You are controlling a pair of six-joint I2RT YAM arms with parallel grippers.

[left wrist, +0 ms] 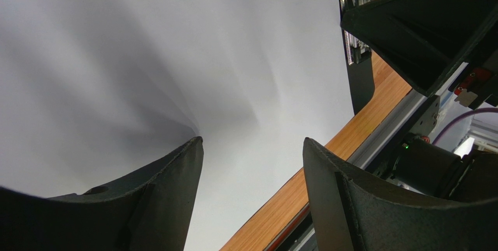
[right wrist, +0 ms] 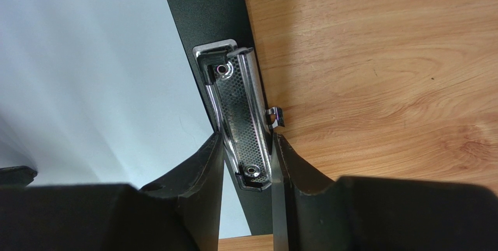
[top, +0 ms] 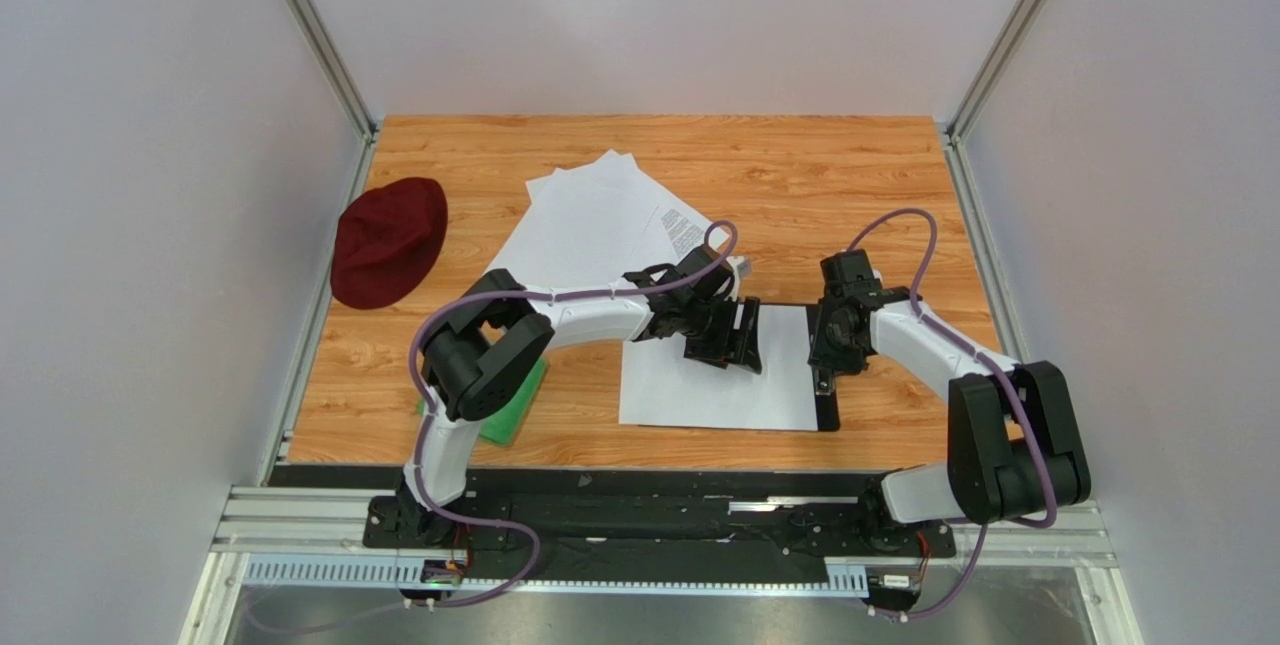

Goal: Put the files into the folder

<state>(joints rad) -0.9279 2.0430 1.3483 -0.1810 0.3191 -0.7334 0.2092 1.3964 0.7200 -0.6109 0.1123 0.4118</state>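
Note:
A white sheet (top: pixel 706 383) lies on the black folder (top: pixel 825 408), whose right strip shows beside it. More files (top: pixel 601 218) lie fanned out at the back. My left gripper (top: pixel 736 333) is open over the middle of the sheet. In the left wrist view the gripper (left wrist: pixel 251 141) has its jaws wide apart, and one fingertip (left wrist: pixel 193 146) presses the paper (left wrist: pixel 175 46), which buckles. My right gripper (top: pixel 831 353) is at the folder's right edge. In the right wrist view it (right wrist: pixel 246 141) is shut on the folder's metal clip (right wrist: pixel 238 108), with the sheet (right wrist: pixel 87 70) to the left.
A dark red hat (top: pixel 388 240) lies at the left edge of the wooden table (top: pixel 902 195). A green cloth (top: pixel 511 408) lies partly hidden under my left arm. Grey walls and metal rails enclose the table.

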